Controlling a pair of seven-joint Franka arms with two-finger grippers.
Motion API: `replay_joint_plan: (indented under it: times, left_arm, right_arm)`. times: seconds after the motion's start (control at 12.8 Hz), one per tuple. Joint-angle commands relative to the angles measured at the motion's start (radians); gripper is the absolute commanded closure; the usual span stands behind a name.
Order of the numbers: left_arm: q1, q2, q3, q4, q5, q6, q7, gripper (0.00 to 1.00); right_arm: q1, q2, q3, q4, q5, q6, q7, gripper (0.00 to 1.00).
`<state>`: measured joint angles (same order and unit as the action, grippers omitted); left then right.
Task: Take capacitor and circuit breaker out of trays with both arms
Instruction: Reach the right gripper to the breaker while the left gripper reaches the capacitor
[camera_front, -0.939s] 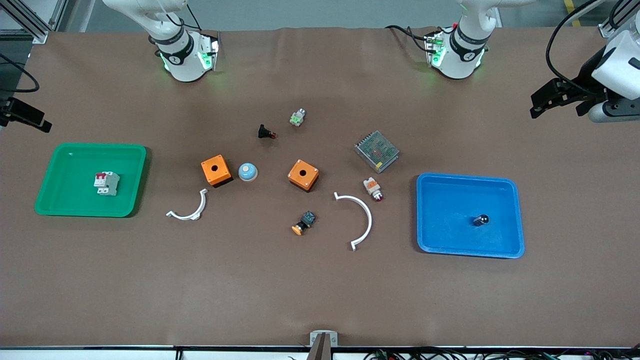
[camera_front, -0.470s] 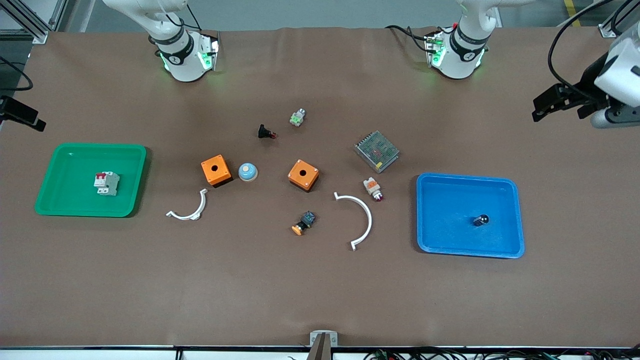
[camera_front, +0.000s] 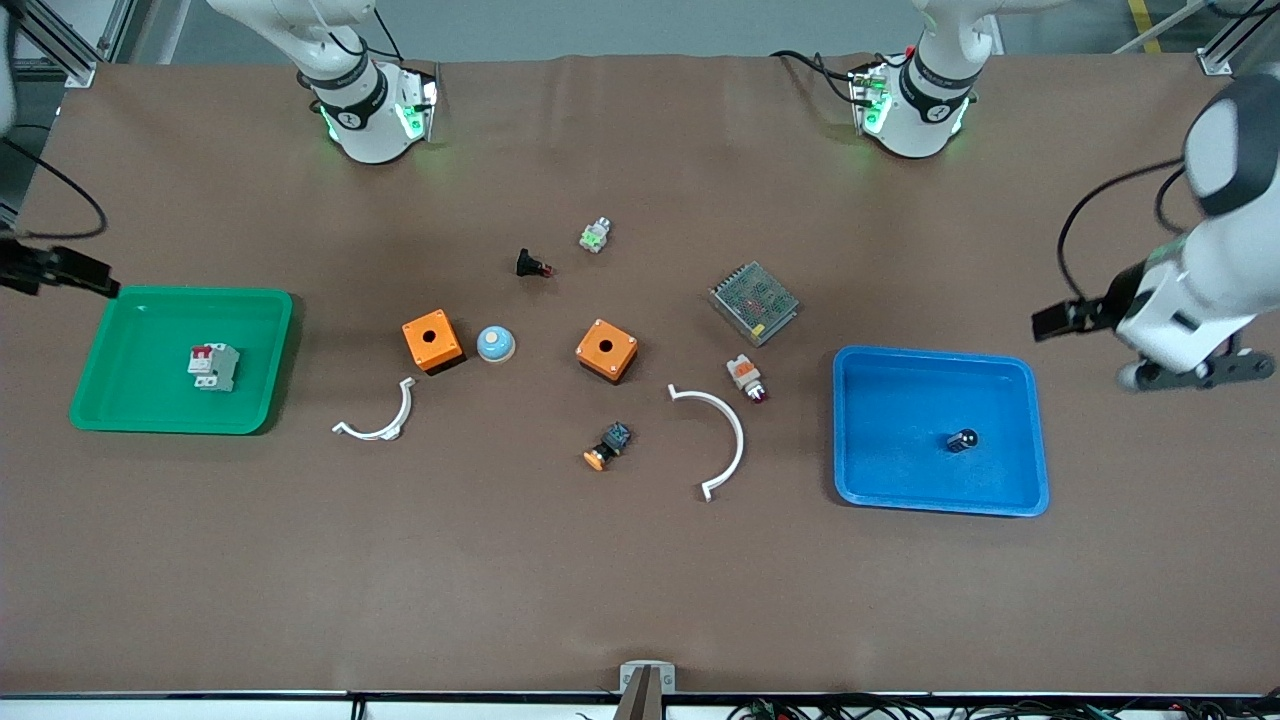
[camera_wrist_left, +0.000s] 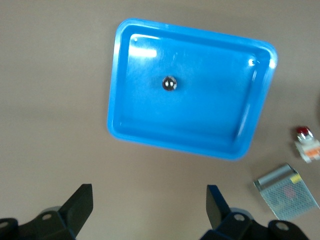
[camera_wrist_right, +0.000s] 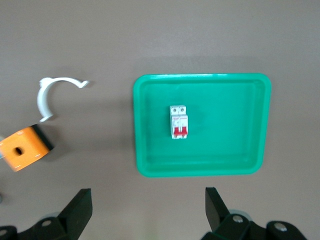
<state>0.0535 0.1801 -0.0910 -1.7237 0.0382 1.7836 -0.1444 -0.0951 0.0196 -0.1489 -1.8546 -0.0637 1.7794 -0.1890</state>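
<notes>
both arms have swung since the earlier frames: the left gripper (camera_front: 1180, 372), which hung at the upper right edge of the front view, now sits lower at the right edge, over bare table just beside the blue tray (camera_front: 850, 430); the right gripper (camera_front: 60, 272), at the far left edge, has slid down and inward until it is over the upper left corner of the green tray (camera_front: 262, 330).

nothing is held yet. in the left wrist view the left gripper (camera_wrist_left: 149, 212) shows its two fingers spread wide with only table between them, and the right wrist view shows the right gripper (camera_wrist_right: 148, 212) the same way, wide and empty.

the capacitor (camera_front: 962, 439) lies in the lower right part of the blue tray, clear of the walls; from the left wrist it shows as a small shiny disc (camera_wrist_left: 169, 83) near the tray's middle. the circuit breaker (camera_front: 213, 367) lies near the middle of the green tray, red levers showing, also plain in the right wrist view (camera_wrist_right: 179, 122).

this looks like the approach step, with both picks still to come. the next move probably calls for each gripper to centre over its part and descend with the fingers straddling it. the capacitor is small and round, so it may roll if nudged; the breaker looks best taken across its narrow sides.
</notes>
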Motion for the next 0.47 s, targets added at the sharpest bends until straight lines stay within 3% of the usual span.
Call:
replay_joint_plan:
  times: [0.0,0.16,0.39]
  left_arm:
    - [0.046,0.05,-0.009,-0.105,0.014,0.175,0.022,0.0]
    - [0.046,0.134,-0.006,-0.106,0.014,0.267,0.022,0.04]
    - [0.043,0.255,-0.009,-0.105,0.012,0.406,0.016,0.18]
  right_arm:
    - [-0.023,0.032,0.011,-0.154,-0.028,0.194,-0.033,0.0]
    - [-0.06,0.113,0.011,-0.216,-0.028,0.358,-0.076,0.0]
    - [-0.094,0.232,0.011,-0.286,-0.027,0.593,-0.112,0.0]
